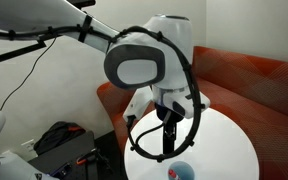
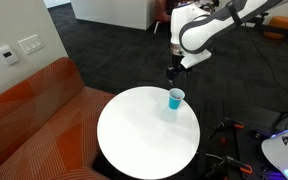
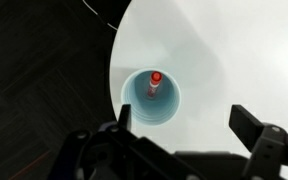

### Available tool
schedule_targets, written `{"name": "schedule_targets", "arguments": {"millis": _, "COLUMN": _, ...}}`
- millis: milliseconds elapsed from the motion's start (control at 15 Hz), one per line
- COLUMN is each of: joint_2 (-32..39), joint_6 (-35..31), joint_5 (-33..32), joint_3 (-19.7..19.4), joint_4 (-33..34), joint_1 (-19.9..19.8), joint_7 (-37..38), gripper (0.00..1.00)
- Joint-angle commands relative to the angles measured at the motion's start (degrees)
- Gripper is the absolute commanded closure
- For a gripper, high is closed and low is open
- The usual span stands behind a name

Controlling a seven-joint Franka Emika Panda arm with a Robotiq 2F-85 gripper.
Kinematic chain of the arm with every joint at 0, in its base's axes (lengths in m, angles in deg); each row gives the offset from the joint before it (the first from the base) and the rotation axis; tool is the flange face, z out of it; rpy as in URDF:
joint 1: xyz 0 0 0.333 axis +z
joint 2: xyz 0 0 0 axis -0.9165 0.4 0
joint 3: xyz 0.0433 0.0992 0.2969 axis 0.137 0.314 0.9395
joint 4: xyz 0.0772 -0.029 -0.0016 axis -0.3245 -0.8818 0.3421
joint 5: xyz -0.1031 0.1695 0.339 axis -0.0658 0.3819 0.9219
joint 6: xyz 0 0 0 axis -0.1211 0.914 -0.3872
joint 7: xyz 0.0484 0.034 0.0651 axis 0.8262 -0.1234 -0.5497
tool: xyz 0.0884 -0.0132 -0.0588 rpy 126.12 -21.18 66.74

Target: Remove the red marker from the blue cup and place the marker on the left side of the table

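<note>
Status: task not yet started in effect; no step is completed.

- Fingers (image 3: 252, 126): the two dark fingers of the black Robotiq gripper (image 3: 184, 118) are standing spread wide and are pinching nothing.
- Below the fingers, in the wrist view: the small round light-blue plastic cup (image 3: 144, 102) is sitting under the gap, closer to one finger than to the other, so the gap is not centred on it.
- Contents of the blue cup: the short thin red marker (image 3: 155, 82) is standing in it, capped end up, leaning against the cup wall farthest from the fingers. Nothing else is showing inside.
- In both exterior views the gripper (image 1: 168, 143) (image 2: 173, 70) is hanging above the blue cup (image 1: 181, 172) (image 2: 175, 98), clear of its rim. The marker's red end can be made out in the first of them.
- Further out: the blue cup is resting upright near the edge of the large round white table (image 3: 209, 55) (image 2: 139, 135). Beyond the table edge, dark carpet (image 3: 44, 70) and a red-orange sofa (image 2: 34, 110) are showing.

Remaining, as I judge it: centring over the marker, descending, pinching it, lifting it clear of the cup, then carrying it to the left side of the table and releasing it.
</note>
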Motion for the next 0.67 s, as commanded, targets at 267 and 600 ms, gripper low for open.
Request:
{"name": "schedule_targets", "arguments": {"millis": 267, "joint_2": 5.6, "joint_6": -4.4, "joint_5": 6.5, "joint_3": -0.2, "joint_4": -0.6, "joint_1": -1.4, "joint_7": -3.7, "gripper": 0.0}}
{"name": "schedule_targets", "arguments": {"millis": 600, "joint_2": 8.6, "joint_6": -4.9, "joint_5": 10.7, "joint_3": -0.5, "joint_4": 0.3, "joint_1": -3.5, "joint_7": -7.6, "gripper": 0.0}}
